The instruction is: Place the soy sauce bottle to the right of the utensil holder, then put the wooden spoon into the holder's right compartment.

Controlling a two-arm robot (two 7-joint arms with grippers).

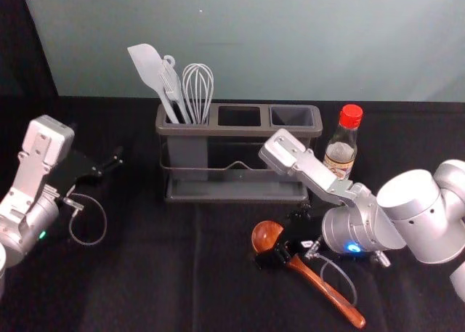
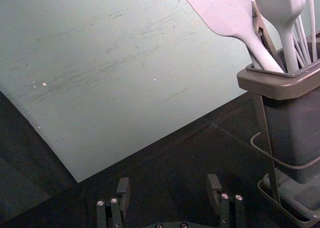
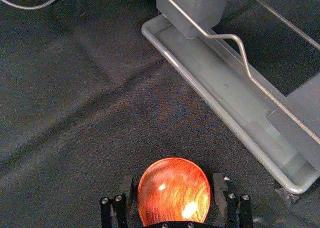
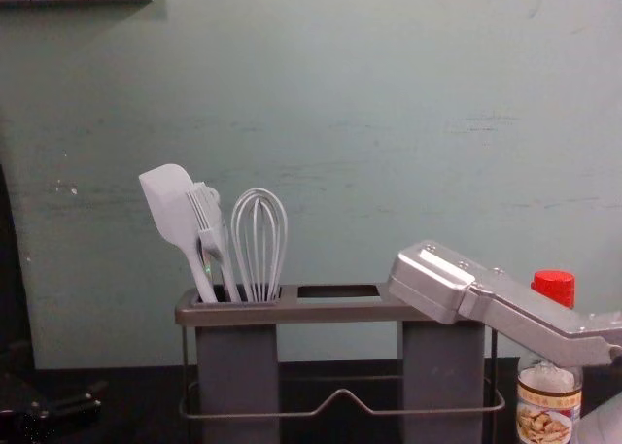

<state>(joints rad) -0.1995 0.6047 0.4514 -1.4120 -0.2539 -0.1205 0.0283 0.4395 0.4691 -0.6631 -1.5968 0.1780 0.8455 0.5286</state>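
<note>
At the far left, the left hand point(image 1: 109, 166) is over the tabletop point(image 1: 145, 274), apart from the utensil holder point(image 1: 236, 198); in the left wrist view, the left hand point(image 2: 168, 180) has its two fingers spread with nothing between them. The holder stands upright, its left compartment point(image 1: 187, 156) carrying a white spatula point(image 1: 147, 65), a brush point(image 1: 171, 83) and a whisk point(image 1: 197, 85), all leaning with their heads up. In front of the holder's right half lies the wooden spoon point(image 1: 323, 285), its bowl toward the holder and its handle slanting nearer and to the right. The right hand point(image 1: 280, 241) is at the spoon's neck, and in the right wrist view its fingers are spread on either side of the bowl. The right compartment point(image 1: 292, 116) is at the holder's right end, and just beside that end the soy sauce bottle point(image 1: 342, 147) stands upright, red cap on, partly behind the right arm.
</note>
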